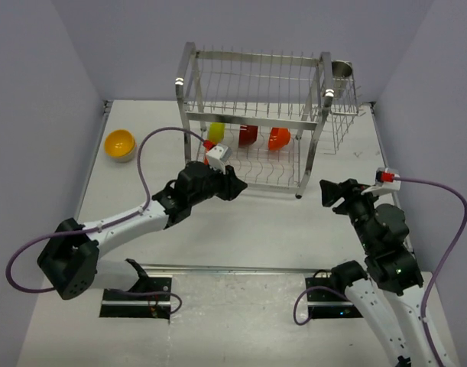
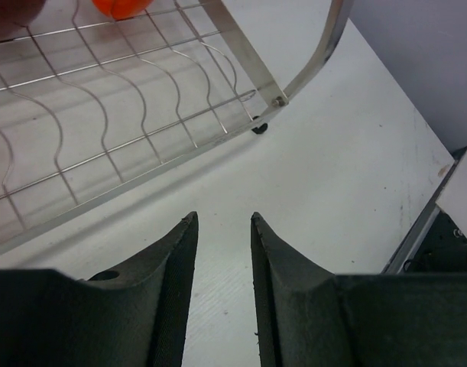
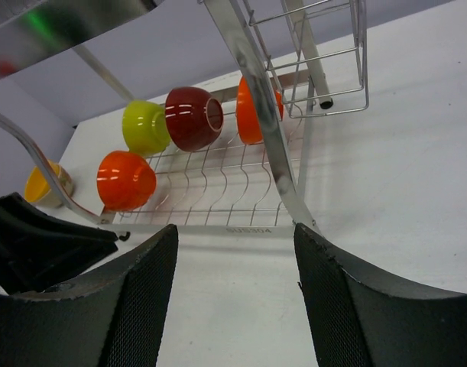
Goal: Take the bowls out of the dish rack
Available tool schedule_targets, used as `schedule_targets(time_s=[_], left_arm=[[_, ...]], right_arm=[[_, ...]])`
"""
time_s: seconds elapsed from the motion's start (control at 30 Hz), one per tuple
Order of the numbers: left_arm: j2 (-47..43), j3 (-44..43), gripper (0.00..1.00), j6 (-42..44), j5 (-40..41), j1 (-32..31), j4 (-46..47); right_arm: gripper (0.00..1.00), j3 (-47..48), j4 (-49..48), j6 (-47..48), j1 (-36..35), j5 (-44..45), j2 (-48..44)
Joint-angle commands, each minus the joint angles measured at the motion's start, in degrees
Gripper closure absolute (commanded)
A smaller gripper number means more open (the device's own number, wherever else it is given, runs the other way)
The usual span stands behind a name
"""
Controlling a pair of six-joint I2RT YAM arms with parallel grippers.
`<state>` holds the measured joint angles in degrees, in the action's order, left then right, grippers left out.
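Note:
The dish rack stands at the back of the table. On its lower tier sit a lime-green bowl, a dark red bowl, an orange bowl and an orange-red bowl, all tipped on their sides. A yellow bowl rests on the table to the left, outside the rack. My left gripper hovers at the rack's front left, open, with only table between its fingers. My right gripper is open too, just off the rack's front right post.
A metal cup sits in the wire side basket on the rack's right. The rack's top tier holds nothing. The left arm's dark body shows at the left edge of the right wrist view. Walls close in the table's far sides.

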<state>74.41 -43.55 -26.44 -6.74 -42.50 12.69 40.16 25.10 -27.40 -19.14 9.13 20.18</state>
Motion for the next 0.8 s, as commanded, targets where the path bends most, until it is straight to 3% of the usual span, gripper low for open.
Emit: schedule_targets(time_s=[0.0,0.23,0.37,0.5,0.77], left_arm=[[2.2,-0.6,0.65,-0.8,7.0,-4.1,11.1],[10.1,7.4,0.7,-6.1,24.4,-12.4,35.5],[19.3,5.7,0.7,-6.3,29.4,-15.2,47.1],[30.6,-2.7,0.71,-6.5,29.2,-15.3,49.4],[39.3,-19.0,0.7,-4.2,26.6,-13.7,43.2]], right_arm=[[0.36,2.1,1.5,1.6,-0.2,2.6,-1.4],[0.36,3.1,3.4,1.6,-0.2,2.7,-2.7],[0.36,3.3,3.9,1.8,-0.2,3.1,-3.4],[0.36,3.9,4.5,1.9,-0.2,3.1,-3.6],[0.35,3.8,5.5,1.7,-0.2,2.8,-4.9]])
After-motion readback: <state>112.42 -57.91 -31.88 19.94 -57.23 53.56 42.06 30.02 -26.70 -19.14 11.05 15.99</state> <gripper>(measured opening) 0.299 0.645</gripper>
